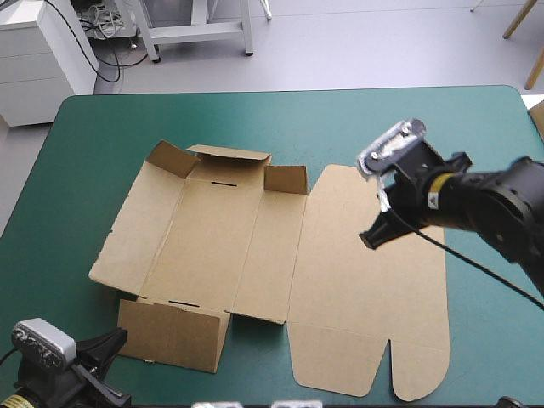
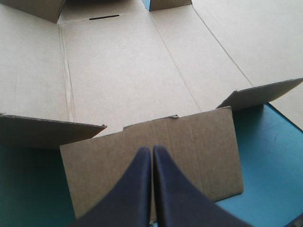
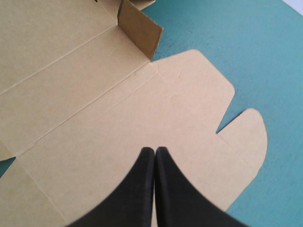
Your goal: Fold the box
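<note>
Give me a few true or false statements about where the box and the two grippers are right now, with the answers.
1. Both the left gripper and the right gripper are shut. True.
2. The box is already a tray with all walls tucked. False: it lies mostly flat, a few flaps partly raised.
3. The right gripper is above the lid panel. True.
4. The box hangs over the table's edge. False: it lies wholly on the teal-green cover.
</note>
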Motion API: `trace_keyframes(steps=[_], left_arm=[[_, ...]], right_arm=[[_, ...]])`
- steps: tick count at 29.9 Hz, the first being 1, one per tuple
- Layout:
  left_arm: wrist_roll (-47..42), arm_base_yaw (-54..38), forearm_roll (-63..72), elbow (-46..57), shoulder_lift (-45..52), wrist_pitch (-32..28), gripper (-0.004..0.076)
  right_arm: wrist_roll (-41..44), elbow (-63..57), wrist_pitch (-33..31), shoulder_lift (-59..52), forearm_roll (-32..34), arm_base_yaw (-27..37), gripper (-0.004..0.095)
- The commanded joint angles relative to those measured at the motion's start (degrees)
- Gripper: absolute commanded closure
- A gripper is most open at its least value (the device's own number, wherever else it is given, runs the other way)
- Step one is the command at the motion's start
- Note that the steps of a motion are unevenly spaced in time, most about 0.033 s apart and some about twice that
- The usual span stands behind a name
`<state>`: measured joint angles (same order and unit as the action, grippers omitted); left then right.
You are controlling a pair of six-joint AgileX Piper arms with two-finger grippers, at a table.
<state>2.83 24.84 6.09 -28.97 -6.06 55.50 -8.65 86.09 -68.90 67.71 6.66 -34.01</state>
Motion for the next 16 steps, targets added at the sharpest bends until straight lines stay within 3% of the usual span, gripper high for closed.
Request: trace_keyframes(steps=[1, 16], left_arm=[[0.03, 0.36, 0.81, -1.37, -0.95, -4.10, 0.0731], [0.03, 0.36, 0.94, -1.37, -0.95, -4.10, 0.0731]], right_arm=[[3.35, -8.33, 6.10, -9.01, 0.49, 0.11, 0.0928], [10.06, -51.64, 25.92, -43.61, -4.21, 0.11, 0.0927]])
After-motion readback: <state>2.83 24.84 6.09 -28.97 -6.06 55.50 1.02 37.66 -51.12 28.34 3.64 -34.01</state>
